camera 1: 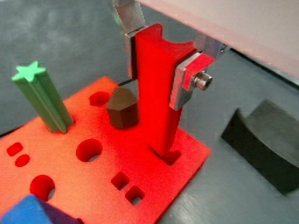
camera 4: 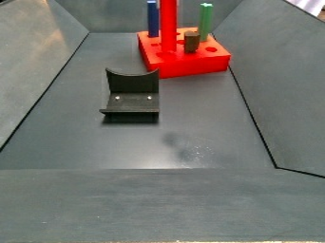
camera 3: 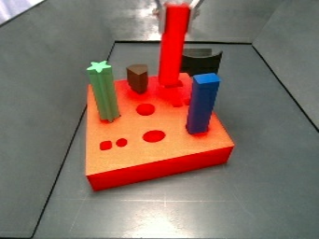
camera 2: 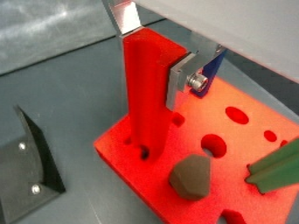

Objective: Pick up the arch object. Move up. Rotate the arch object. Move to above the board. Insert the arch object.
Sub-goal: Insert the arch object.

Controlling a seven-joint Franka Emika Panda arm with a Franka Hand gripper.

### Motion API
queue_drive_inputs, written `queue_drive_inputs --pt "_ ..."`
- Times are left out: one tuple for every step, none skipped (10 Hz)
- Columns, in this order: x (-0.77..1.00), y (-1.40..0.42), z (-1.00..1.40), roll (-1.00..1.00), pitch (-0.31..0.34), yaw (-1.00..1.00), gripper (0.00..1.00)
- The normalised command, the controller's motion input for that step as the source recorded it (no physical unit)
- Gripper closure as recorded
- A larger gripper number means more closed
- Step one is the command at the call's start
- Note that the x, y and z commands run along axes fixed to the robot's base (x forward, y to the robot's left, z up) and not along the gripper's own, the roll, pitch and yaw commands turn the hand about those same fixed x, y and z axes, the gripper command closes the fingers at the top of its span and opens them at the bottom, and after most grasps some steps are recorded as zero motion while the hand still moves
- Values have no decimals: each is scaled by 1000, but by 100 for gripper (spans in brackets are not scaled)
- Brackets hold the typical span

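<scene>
The arch object (camera 1: pixel 156 96) is a tall bright-red bar standing upright with its lower end in a slot near the corner of the board (camera 1: pixel 140 179). My gripper (camera 1: pixel 158 61) is shut on its upper part, one silver finger (camera 1: pixel 187 77) on each side. A wrist view (camera 2: pixel 146 96) shows the same grip, with the bar's foot at a hole in the board (camera 2: pixel 233 140). In both side views the bar (camera 3: pixel 173 51) (camera 4: pixel 166 19) rises above the other pegs on the board (camera 3: pixel 156 154) (camera 4: pixel 191 59).
A green star peg (camera 1: pixel 45 98), a dark brown peg (camera 1: pixel 122 107) and a blue square pillar (camera 3: pixel 203 103) stand in the board. The dark fixture (camera 4: pixel 131 95) sits on the floor beside the board. Sloped grey walls (camera 4: pixel 51 57) enclose the floor.
</scene>
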Motion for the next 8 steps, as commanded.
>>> queue_drive_inputs --pt "0 14 -303 0 -71 394 100" --pt "174 86 -217 0 0 480 100" --pt "583 71 -234 -54 23 249 100" --pt "651 69 -274 -49 17 57 100" --pt "463 89 -306 -6 13 0 100" --pt "211 0 -400 -17 0 -143 100" --pt "0 0 -540 -3 -39 -189 100" --pt "0 -26 -617 -19 -100 -203 100"
